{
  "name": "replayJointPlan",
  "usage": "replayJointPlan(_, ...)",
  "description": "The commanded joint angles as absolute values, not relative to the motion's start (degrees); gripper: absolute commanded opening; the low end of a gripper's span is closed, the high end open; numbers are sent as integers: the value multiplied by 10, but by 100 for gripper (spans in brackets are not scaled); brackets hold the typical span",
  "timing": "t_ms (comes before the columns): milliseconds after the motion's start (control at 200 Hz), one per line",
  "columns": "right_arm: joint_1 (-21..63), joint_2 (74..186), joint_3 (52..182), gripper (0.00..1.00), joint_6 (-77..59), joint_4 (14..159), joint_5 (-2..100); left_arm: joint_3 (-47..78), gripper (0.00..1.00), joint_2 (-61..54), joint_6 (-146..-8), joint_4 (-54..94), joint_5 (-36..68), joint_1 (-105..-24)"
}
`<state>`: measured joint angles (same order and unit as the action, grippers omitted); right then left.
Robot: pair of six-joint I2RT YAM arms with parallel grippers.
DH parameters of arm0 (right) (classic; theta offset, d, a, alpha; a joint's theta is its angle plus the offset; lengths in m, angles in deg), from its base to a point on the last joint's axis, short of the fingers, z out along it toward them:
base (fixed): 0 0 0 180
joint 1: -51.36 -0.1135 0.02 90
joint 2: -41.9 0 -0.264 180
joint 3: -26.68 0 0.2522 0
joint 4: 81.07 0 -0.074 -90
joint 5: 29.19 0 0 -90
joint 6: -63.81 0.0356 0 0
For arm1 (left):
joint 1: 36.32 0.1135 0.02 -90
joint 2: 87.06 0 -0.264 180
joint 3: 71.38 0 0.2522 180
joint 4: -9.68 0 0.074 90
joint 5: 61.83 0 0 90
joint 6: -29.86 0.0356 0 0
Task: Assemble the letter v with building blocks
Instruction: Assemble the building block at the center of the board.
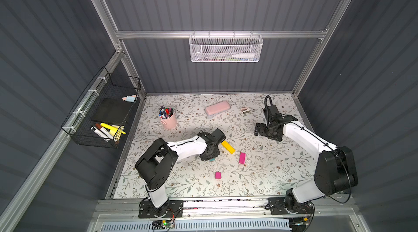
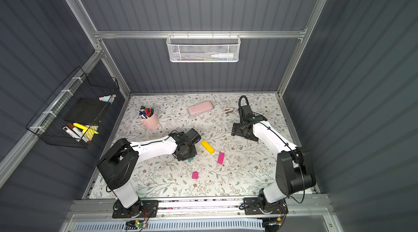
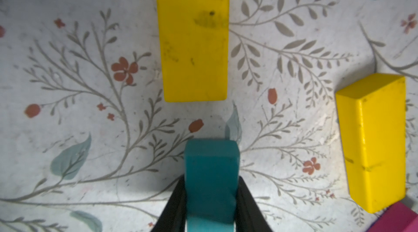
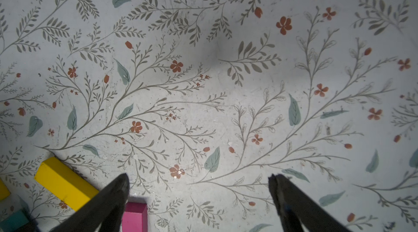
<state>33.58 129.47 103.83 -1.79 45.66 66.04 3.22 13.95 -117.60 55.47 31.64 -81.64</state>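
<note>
The left gripper (image 3: 211, 194) is gripping the teal block (image 3: 211, 165) between its fingers (image 3: 174, 208), near the middle of the tabletop (image 1: 271, 174). In a top view only a teal sliver is showing under the wrist. Whether the block is touching the tabletop cannot be told. In the left wrist view a yellow block (image 3: 194, 38) is lying flat just beyond the teal end, roughly in line with it, with a gap between them. A second yellow block (image 1: 228, 147) is lying to the right of the left gripper. The long magenta block (image 1: 242, 158) is sitting just past its front end, and whether they touch is unclear. The short magenta block (image 1: 218, 175) is lying alone, nearer the front edge. The right gripper (image 4: 199, 178) is hanging with its fingers spread wide and holding nothing, toward the right edge and well apart from the blocks.
</note>
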Motion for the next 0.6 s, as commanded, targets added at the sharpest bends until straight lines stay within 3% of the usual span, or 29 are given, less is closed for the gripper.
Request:
replayJointPlan(0, 333, 1299, 1034, 99, -16, 461, 652, 31, 10, 156, -1187, 591, 344, -818)
replayJointPlan(595, 333, 1305, 1035, 99, -14, 465, 644, 12, 11, 147, -1196, 596, 366, -804)
